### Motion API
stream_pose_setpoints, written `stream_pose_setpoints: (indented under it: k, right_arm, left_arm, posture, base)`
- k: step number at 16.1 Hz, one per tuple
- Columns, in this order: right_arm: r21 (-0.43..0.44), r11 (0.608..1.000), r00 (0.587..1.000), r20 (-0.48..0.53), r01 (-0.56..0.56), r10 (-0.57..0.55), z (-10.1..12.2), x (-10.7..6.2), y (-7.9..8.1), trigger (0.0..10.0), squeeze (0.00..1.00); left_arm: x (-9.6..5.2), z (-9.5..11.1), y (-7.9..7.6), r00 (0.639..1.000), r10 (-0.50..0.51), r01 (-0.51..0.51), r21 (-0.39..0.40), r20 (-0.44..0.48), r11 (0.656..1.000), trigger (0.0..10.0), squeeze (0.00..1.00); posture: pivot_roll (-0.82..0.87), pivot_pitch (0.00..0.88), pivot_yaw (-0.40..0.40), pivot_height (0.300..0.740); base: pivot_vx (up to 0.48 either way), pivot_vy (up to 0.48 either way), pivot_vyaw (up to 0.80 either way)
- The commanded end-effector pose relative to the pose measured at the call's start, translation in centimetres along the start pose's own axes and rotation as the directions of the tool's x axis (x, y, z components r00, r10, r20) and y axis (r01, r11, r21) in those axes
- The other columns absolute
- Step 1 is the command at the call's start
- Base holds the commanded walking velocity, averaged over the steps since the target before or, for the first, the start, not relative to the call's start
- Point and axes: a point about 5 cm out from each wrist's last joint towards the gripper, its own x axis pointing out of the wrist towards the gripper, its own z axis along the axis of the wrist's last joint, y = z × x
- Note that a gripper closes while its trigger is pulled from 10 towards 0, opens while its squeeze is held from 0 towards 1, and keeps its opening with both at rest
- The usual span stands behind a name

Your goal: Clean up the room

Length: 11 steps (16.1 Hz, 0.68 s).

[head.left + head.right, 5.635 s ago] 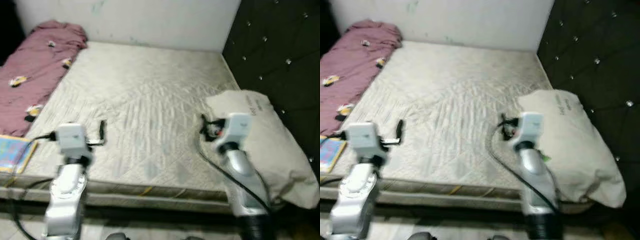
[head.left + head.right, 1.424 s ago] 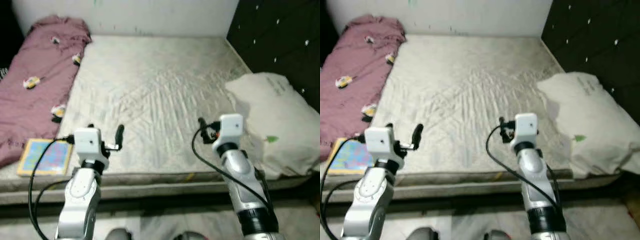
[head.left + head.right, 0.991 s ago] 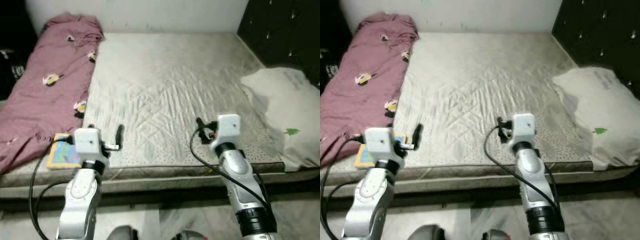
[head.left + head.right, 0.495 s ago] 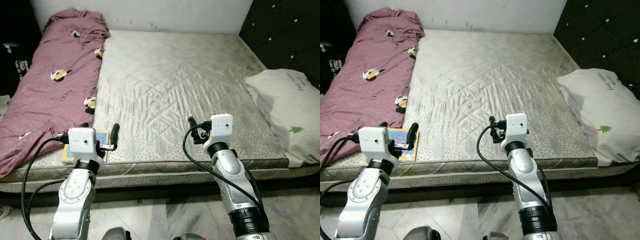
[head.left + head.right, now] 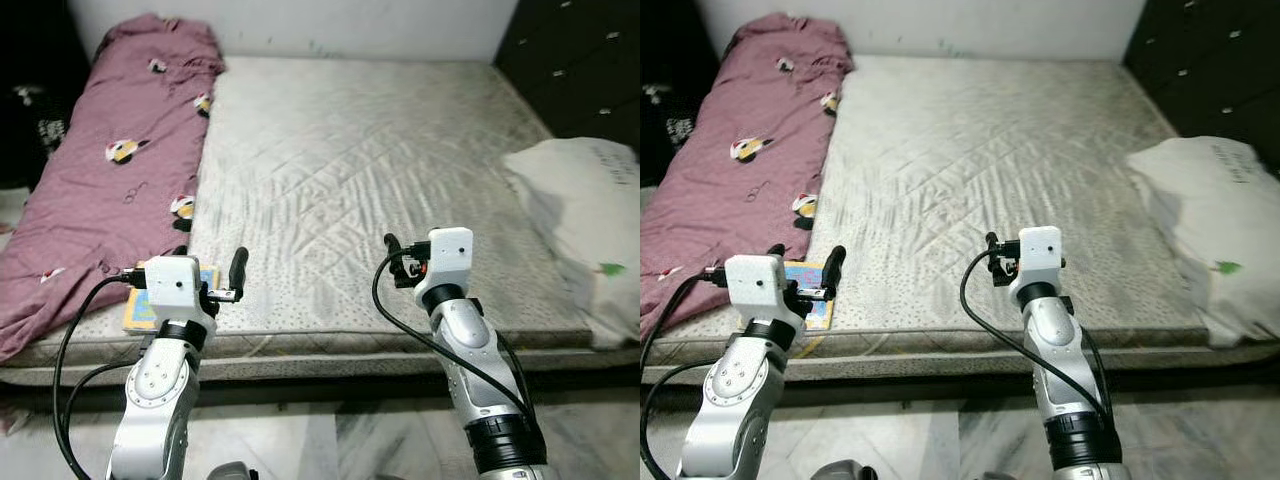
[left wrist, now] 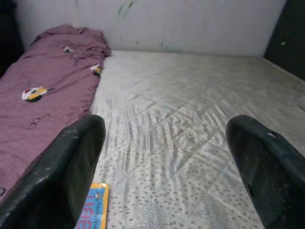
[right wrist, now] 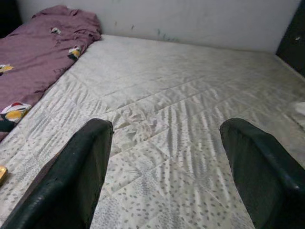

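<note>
A bare quilted mattress [image 5: 370, 150] fills the middle. A maroon blanket [image 5: 110, 170] with bird prints lies crumpled along its left side. At the mattress's right edge rests a white pillow [image 5: 585, 235]. A colourful book [image 5: 818, 300] lies at the front left corner, partly behind my left wrist, and its corner appears as the book [image 6: 93, 210] in the left wrist view. My left gripper [image 5: 210, 258] hovers over that corner, open and holding nothing. My right gripper [image 7: 167, 126] is open and holding nothing above the mattress's front edge, right of centre.
A dark tufted headboard [image 5: 580, 50] stands along the right, a pale wall behind the bed. Marble floor [image 5: 320, 440] lies between me and the bed's front edge. Dark items [image 5: 30, 100] sit in shadow beyond the blanket at far left.
The camera has backed off and swung left, so the blanket and book moved further into view and the pillow slid toward the right edge. Both grippers stay open and hold nothing.
</note>
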Motion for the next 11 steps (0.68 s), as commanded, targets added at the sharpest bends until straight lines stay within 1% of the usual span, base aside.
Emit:
stream_pose_setpoints:
  k: [1, 8, 9, 11]
  right_arm:
    - [-0.003, 1.0, 1.0, 0.007, -0.001, 0.001, 0.22, 0.02, -0.05, 10.0, 0.0]
    - [-0.002, 1.0, 1.0, 0.005, 0.0, 0.0, 0.2, 0.04, 0.0, 10.0, 0.0]
    - [-0.001, 1.0, 1.0, 0.005, 0.0, 0.0, 0.19, 0.03, 0.01, 10.0, 0.0]
    - [-0.001, 1.0, 1.0, 0.004, 0.0, 0.0, 0.14, 0.01, -0.01, 10.0, 0.0]
  left_arm:
    - [-0.07, 0.25, 0.03, 1.0, -0.009, 0.009, 0.003, 0.011, 1.0, 10.0, 0.0]
    - [-0.09, 0.23, -0.03, 1.0, -0.006, 0.006, -0.003, 0.009, 1.0, 10.0, 0.0]
    - [-0.08, 0.19, -0.04, 1.0, 0.004, -0.004, -0.008, 0.006, 1.0, 10.0, 0.0]
    - [-0.11, -0.1, -0.05, 0.999, 0.04, -0.04, 0.005, -0.013, 0.999, 10.0, 0.0]
  posture:
    - [0.01, 0.045, -0.033, 0.74]
    - [0.01, 0.046, -0.033, 0.74]
    - [0.01, 0.046, -0.033, 0.74]
    - [0.01, 0.046, -0.033, 0.74]
  base:
    - [0.36, 0.0, 0.0]
    - [0.357, 0.0, 0.0]
    - [0.266, 0.0, 0.0]
    - [0.0, 0.0, 0.0]
